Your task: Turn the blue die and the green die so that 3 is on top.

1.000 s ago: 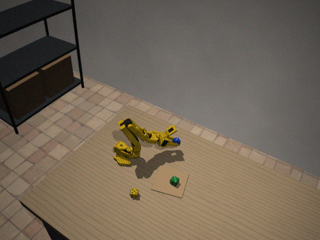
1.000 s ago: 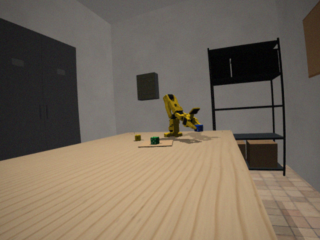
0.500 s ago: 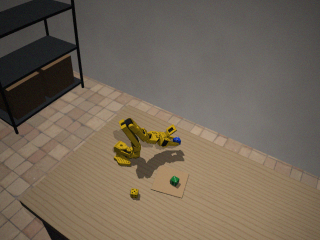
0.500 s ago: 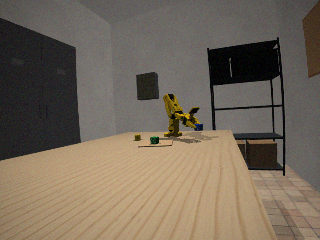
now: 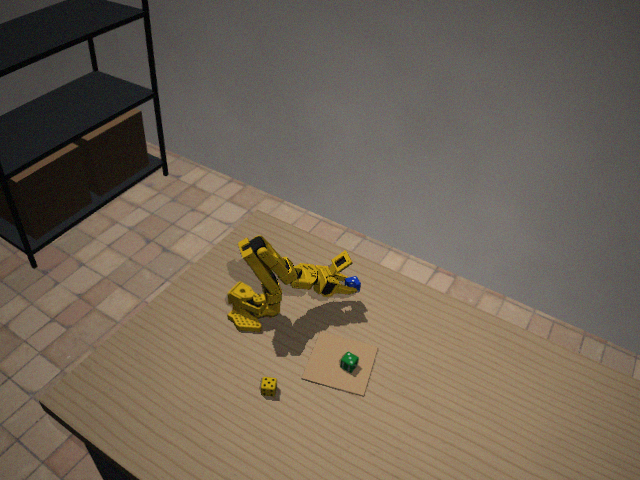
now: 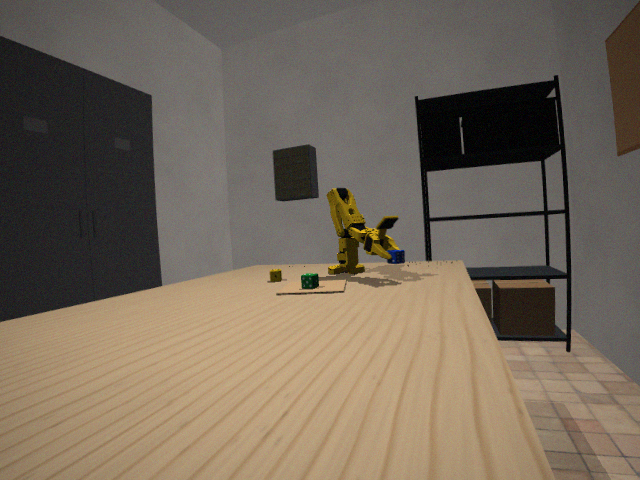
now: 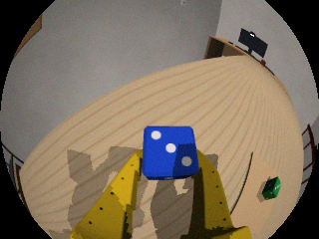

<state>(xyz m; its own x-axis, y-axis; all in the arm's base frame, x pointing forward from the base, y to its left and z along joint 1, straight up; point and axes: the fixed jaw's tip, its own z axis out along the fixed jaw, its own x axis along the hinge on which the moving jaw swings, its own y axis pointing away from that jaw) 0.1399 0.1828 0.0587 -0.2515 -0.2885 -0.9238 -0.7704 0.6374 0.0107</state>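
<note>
My gripper (image 5: 351, 284) is shut on the blue die (image 5: 353, 282) and holds it just above the table, off the mat and near the table's far edge. In the wrist view the blue die (image 7: 170, 151) sits between my yellow fingers, and its face towards the camera shows three pips. It also shows in the exterior view (image 6: 396, 255). The green die (image 5: 349, 361) lies flat on the tan mat (image 5: 340, 369); it also shows in the wrist view (image 7: 270, 187). The yellow die (image 5: 268, 385) lies on the table left of the mat.
A black shelf (image 5: 67, 113) with brown boxes stands on the tiled floor beyond the table's left end. The arm's base (image 5: 248, 307) stands behind the mat.
</note>
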